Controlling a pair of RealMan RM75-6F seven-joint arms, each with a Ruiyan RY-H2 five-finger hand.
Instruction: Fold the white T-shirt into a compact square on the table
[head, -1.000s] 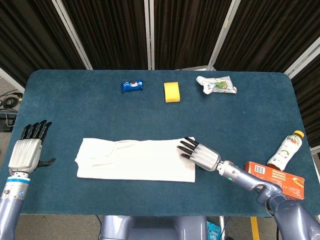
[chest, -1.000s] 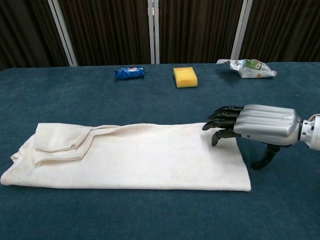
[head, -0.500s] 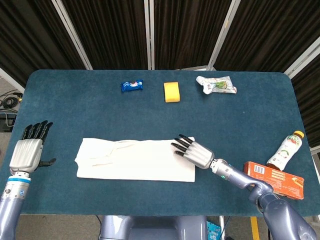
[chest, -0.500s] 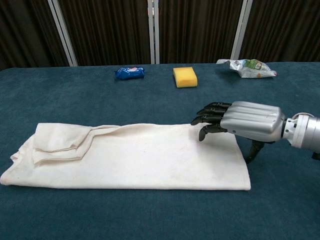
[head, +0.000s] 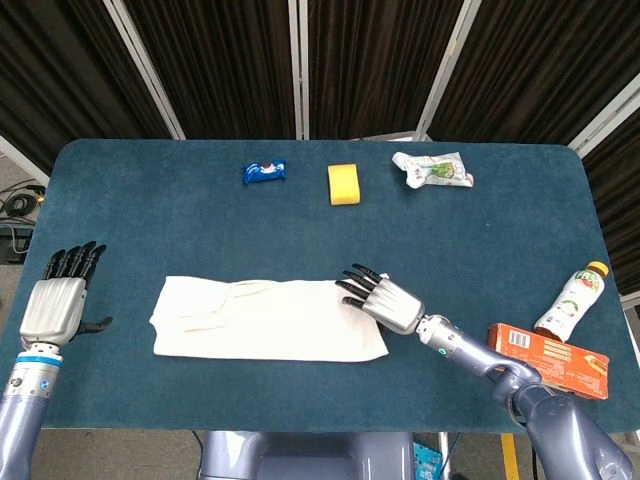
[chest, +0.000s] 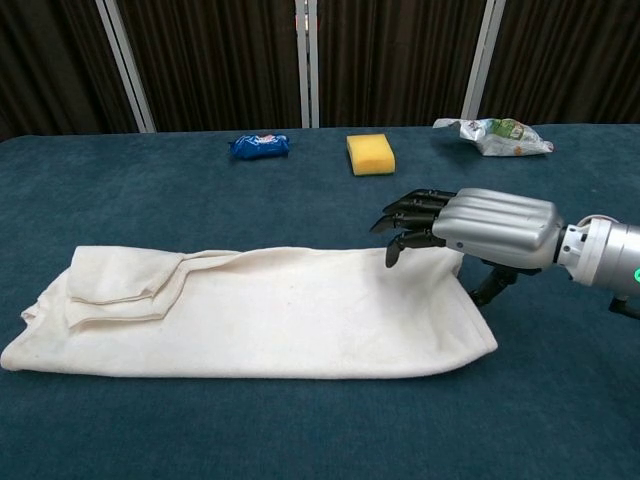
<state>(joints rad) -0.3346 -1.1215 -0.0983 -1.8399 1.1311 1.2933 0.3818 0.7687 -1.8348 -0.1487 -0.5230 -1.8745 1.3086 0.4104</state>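
Over the past second the right hand (head: 388, 303) has slid leftward along the white T-shirt (head: 265, 320), and the cloth's right edge has drawn in and rounded slightly; the hand lies over the shirt's upper right corner, its dark fingers (chest: 405, 213) gently curled and spread above the fabric, and whether the thumb beneath catches the cloth cannot be told. Lying as a long folded strip across the near part of the blue worktop (head: 480, 230), the shirt has its thicker, layered end at the left. At the left edge of the worktop, well apart from the shirt, the left hand (head: 58, 300) hangs with fingers straight and released, holding nothing; only the head view shows it. Along the far side sit a blue snack packet (head: 264, 171), a yellow sponge (head: 343, 184) and a crumpled wrapper (head: 432, 168); at the right edge stand a small bottle (head: 571, 299) and, just beside it, an orange box (head: 555, 355).
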